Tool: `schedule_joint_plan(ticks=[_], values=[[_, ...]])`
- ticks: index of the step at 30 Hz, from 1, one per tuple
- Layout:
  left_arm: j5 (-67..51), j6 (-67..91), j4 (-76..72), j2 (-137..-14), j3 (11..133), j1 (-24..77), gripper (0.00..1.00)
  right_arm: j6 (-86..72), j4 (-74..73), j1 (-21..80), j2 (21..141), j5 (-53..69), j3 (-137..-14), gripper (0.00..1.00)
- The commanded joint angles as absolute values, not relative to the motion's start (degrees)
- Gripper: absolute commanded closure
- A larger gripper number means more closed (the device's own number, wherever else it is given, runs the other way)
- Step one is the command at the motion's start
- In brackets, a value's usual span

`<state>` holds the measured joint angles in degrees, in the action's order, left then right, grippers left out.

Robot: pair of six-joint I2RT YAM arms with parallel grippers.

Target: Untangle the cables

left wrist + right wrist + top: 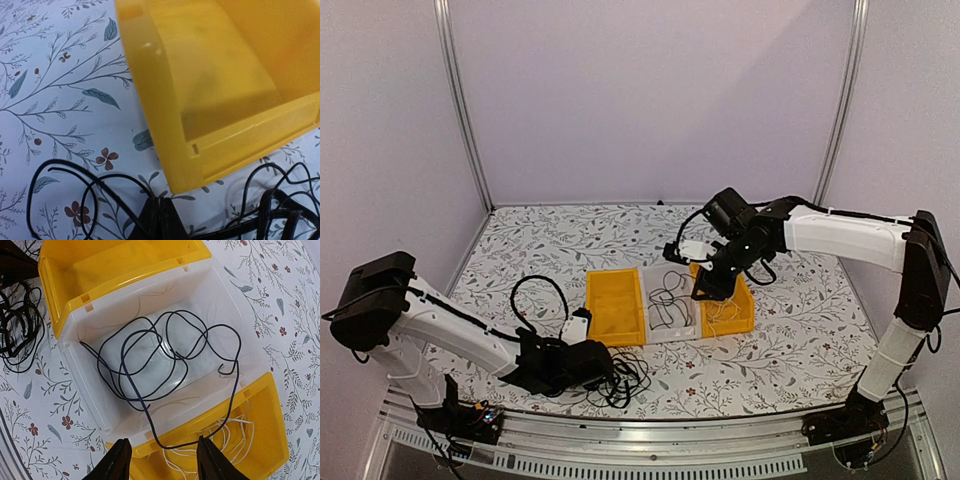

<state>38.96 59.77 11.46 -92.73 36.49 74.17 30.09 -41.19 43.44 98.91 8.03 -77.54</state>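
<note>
Overhead, three bins sit in a row mid-table: a left yellow bin (pixel 613 305), a clear bin (pixel 685 325) and a right yellow bin (pixel 742 312). The right gripper (pixel 706 290) hangs over the seam between the clear and right yellow bins, so it is the nearer arm to the black cable (pixel 665 298) coiled in the clear one. The left gripper (pixel 608 370) lies low on the table (pixel 520 250) in front of the left yellow bin, at the tangle of black cables (pixel 628 378) spreading to its right.

From the left wrist, the left gripper (pixel 161 220) has its jaws pressed together at the bottom edge. Strands of the tangle (pixel 282 212) run in from the right and touch the fingers. Whether one is pinched between them I cannot tell. The left yellow bin (pixel 175 165) stands just beyond.

From the right wrist, the right gripper (pixel 162 460) stands open with nothing in its grip. The black cable (pixel 150 360) lies looped in the clear bin (pixel 220 305). One long loop of it runs out over the wall onto the rim of the right yellow bin (pixel 270 440), and its bottom curve spans the gap just ahead of the jaws. The white cable (pixel 235 435) is bundled in that yellow bin, close beside this loop. A straight descent would probably meet the loop first.
</note>
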Motion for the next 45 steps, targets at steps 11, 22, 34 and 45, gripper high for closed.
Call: schedule_joint_plan(ticks=[11, 22, 34, 45], values=[[39.02, 60.18, 12.44, -92.94, 36.80, 73.56, 1.00, 34.02, -39.28, 43.25, 102.83, 8.79, -80.28, 0.55], [39.11, 60.07, 12.54, -92.86, 36.80, 73.60, 1.00, 35.07, -41.00, 44.07, 104.43, 9.77, -81.15, 0.81], [39.55, 60.57, 12.92, -92.67, 36.85, 73.86, 1.00, 34.35, -42.71, 47.13, 106.82, 13.76, -91.38, 1.00], [40.25, 61.76, 14.60, -92.55, 36.96, 74.39, 1.00, 32.61, -37.74, 47.13, 111.53, 19.69, -89.40, 1.00]])
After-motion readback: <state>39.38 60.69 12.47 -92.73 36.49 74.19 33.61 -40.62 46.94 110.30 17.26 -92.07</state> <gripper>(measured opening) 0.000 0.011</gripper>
